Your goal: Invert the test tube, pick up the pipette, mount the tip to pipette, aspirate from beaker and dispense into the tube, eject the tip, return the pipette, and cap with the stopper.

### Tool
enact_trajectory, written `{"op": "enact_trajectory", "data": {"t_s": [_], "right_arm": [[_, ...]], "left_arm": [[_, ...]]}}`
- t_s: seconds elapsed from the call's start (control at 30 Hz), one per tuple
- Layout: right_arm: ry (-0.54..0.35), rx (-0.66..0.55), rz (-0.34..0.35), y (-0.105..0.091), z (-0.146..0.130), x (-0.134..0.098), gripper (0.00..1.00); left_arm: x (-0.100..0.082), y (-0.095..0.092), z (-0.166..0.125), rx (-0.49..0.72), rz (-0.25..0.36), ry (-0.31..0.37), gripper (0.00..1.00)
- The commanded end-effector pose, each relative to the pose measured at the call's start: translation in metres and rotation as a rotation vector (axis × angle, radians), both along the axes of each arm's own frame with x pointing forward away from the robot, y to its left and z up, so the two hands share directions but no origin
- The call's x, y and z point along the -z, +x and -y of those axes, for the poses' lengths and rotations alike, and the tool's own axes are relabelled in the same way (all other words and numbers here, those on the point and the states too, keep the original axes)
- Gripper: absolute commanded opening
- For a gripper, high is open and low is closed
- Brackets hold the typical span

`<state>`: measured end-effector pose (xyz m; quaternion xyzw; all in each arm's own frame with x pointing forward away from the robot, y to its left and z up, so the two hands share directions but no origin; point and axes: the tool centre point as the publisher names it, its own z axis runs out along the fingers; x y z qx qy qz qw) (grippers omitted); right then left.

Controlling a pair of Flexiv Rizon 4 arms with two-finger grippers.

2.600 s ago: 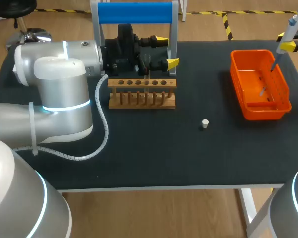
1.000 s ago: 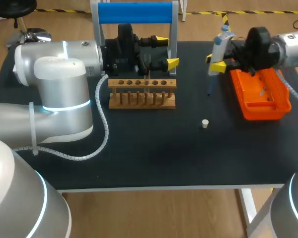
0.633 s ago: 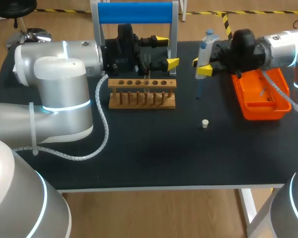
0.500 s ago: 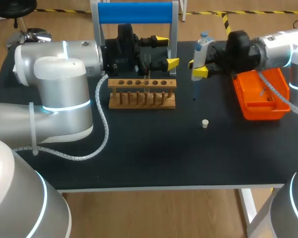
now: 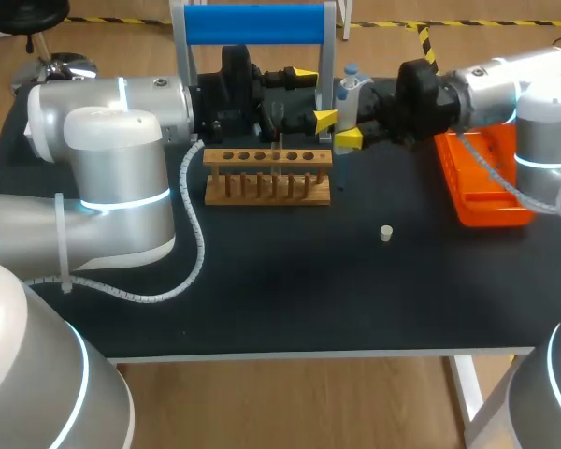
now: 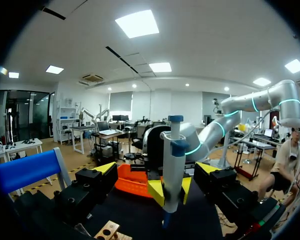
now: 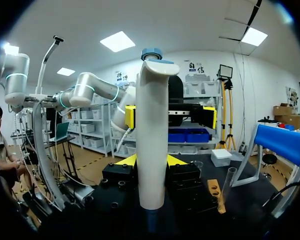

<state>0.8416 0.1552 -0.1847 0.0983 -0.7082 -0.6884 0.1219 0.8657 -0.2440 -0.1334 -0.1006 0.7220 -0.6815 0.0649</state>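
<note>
Right gripper (image 5: 351,117), pinching the white, blue-capped pipette (image 5: 352,86), hangs at 1 o'clock of the wooden test-tube rack (image 5: 267,175), just beside the spread left gripper (image 5: 313,96). The clear glass test tube (image 7: 227,188) stands at the rack. The small white stopper (image 5: 385,233) lies on the black worktop (image 5: 262,281) at 4 o'clock. Likely hazards are the pipette striking the left gripper, or its tip missing the narrow tube mouth, through slight misalignment. No label is legible on these things.
</note>
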Motion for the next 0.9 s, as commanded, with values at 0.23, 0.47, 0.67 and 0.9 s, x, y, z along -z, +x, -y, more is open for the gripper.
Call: {"op": "enact_trajectory", "data": {"t_s": [0.23,0.47,0.67,0.9], "right_arm": [[0.012,0.016,-0.001,0.006,-0.02,-0.004,0.0],[0.016,0.028,0.004,0.007,-0.03,-0.007,0.0],[0.019,0.049,0.004,0.008,-0.035,-0.005,0.0],[0.037,0.078,-0.003,0.012,-0.036,-0.005,0.0]], "left_arm": [[0.001,-0.001,0.002,-0.006,0.002,-0.003,1.0],[0.001,-0.001,0.002,-0.006,0.002,-0.003,1.0],[0.001,-0.001,0.002,-0.006,0.002,-0.003,1.0],[0.001,-0.001,0.002,-0.006,0.002,-0.003,1.0]]}}
